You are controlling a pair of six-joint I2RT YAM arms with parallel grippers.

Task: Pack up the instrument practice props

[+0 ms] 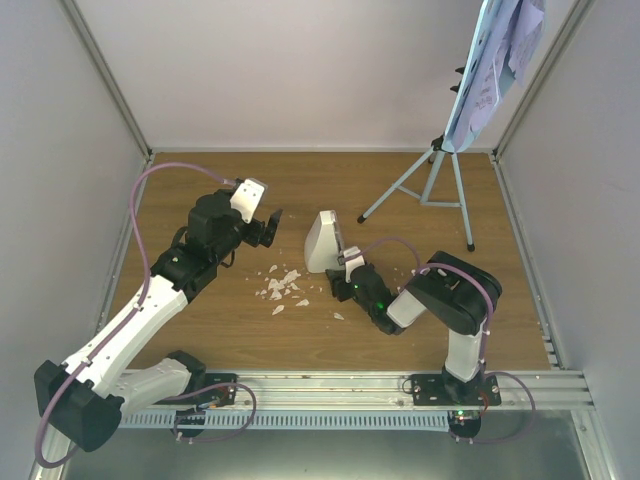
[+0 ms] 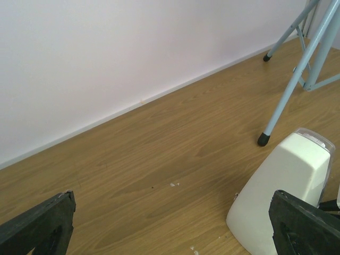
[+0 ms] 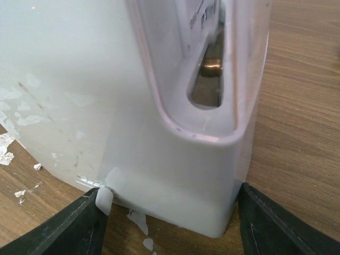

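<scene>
**Metronome [image 1: 322, 243] flanked at its base by the right gripper [image 3: 170, 196]**

The white pyramid metronome is stood upright near the middle of the tabletop [image 1: 300, 345], with white crumbs [image 1: 280, 287] scattered just beside it. The music stand [image 1: 440, 170] and its sheet music [image 1: 500, 50] are well apart at the back right. The right gripper is set partly open astride the metronome's base, one finger at each side; whether they already press cannot be told. The left gripper [image 2: 171, 212] is held wide open and empty, near the metronome's other side. The shell is judged light, hard and smooth, so slip is likely on the tapered walls, and the clear cover [image 3: 249, 64] looks brittle. The squared base is judged the safest hold.
</scene>
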